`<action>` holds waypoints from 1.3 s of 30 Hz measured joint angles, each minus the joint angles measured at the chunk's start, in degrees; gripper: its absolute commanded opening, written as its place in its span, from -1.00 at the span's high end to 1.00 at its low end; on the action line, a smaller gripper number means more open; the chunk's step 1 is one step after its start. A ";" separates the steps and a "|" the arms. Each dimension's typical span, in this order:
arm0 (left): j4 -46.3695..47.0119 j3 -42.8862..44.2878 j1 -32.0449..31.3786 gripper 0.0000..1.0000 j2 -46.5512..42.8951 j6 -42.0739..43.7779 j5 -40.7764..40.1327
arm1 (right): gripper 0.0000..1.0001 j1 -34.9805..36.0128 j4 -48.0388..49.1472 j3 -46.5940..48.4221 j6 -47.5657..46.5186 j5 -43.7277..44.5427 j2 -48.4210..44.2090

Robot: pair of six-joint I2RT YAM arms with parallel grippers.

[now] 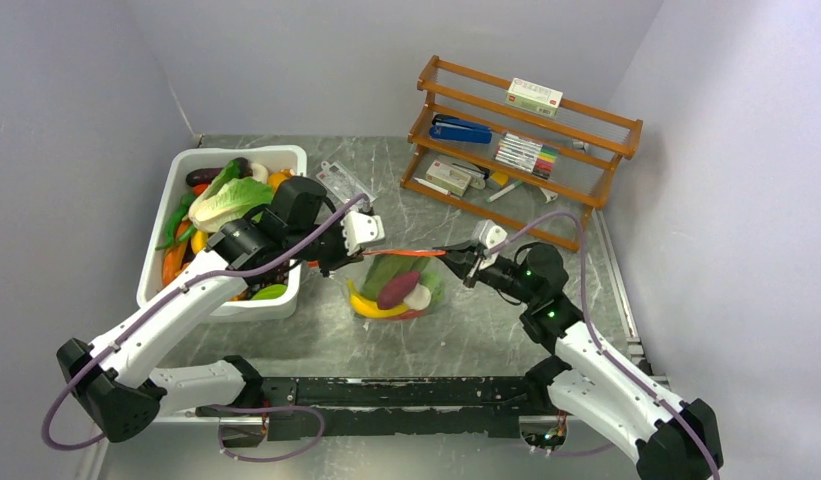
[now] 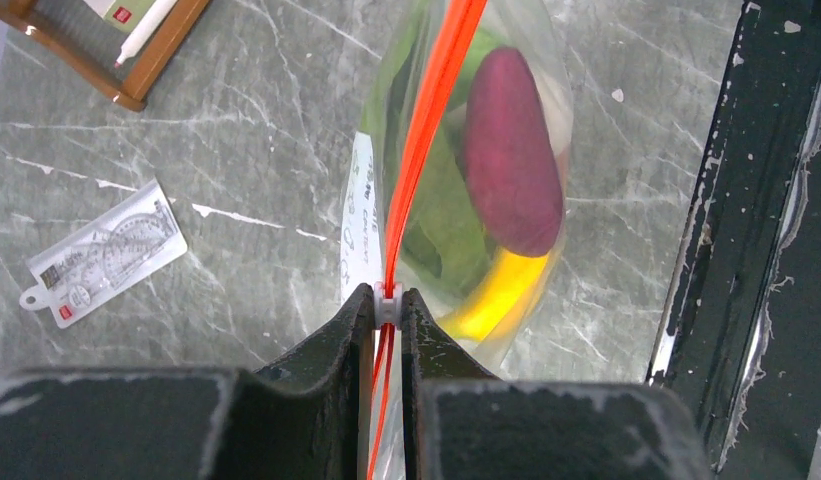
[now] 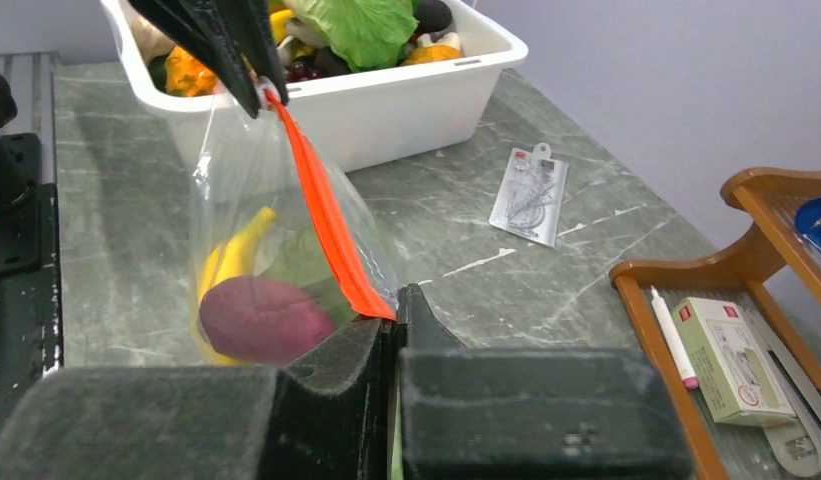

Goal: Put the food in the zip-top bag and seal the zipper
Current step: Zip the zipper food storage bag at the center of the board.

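Just right of the white bin (image 1: 290, 158), the zip-top bag (image 3: 226, 165) is held up between the arms with the food (image 2: 511, 160) inside. Its zipper (image 1: 414, 253) stretches taut, with the left gripper (image 2: 387, 303) clamped on the white slider and the right gripper (image 3: 395, 308) on one end.

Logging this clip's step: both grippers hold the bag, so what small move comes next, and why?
Probably the left gripper draws the white slider along the zipper away from the right gripper, which pins the far end; food already sits inside the bag.
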 measured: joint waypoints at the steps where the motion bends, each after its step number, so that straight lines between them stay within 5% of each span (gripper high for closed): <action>1: -0.42 0.00 0.20 0.86 -0.28 0.00 -0.04 | 1.00 -0.17 0.09 -0.07 0.22 0.11 -0.07; 26: -5.11 -1.27 0.55 0.86 -3.96 -0.24 -2.45 | 1.00 -10.69 5.01 -5.49 9.68 11.15 -3.10; 39: -3.85 -3.54 0.55 0.86 -5.81 -0.24 -2.40 | 1.00 -14.78 6.91 -7.32 14.64 9.03 -2.40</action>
